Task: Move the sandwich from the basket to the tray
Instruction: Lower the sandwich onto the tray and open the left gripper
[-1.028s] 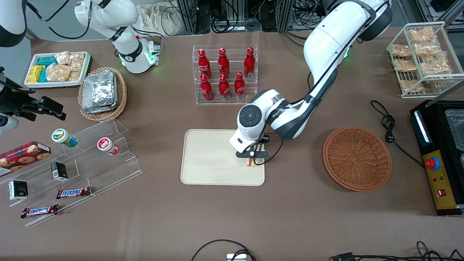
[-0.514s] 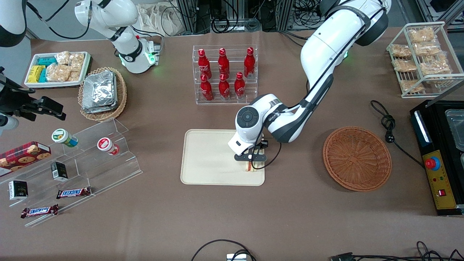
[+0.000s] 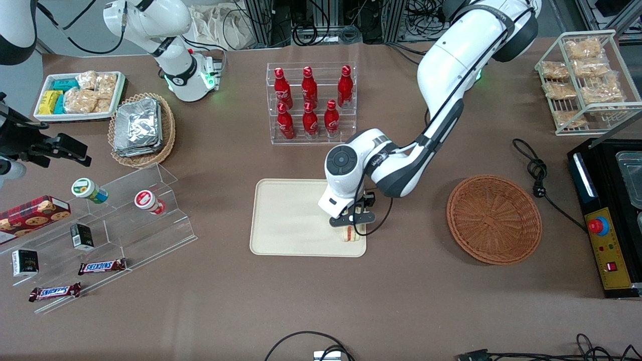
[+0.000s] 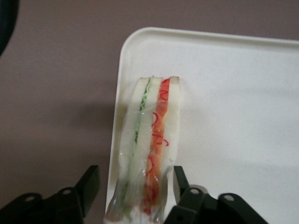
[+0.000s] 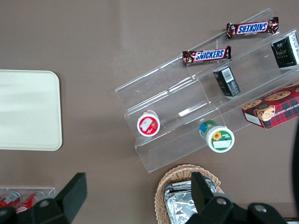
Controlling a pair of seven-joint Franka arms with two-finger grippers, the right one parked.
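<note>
- Sandwich [image 4: 148,149] lay at the tray's [image 3: 286,220] five-o'clock corner, by the rim.
- Gripper [image 3: 352,220] hung just above it, fingers [image 4: 88,184] spread, not touching.
- Basket [image 3: 494,219] sat at three o'clock from the tray.

A brown matte table [image 3: 210,301] filled nearly the whole front view, lit evenly from above — shadows under things were soft. Along its edge farthest from the front camera stood metal frames [image 3: 321,20] hung with black cables. Past the table's corner at the parked arm's end, a strip of pale grey floor [image 3: 70,25] showed.
</note>
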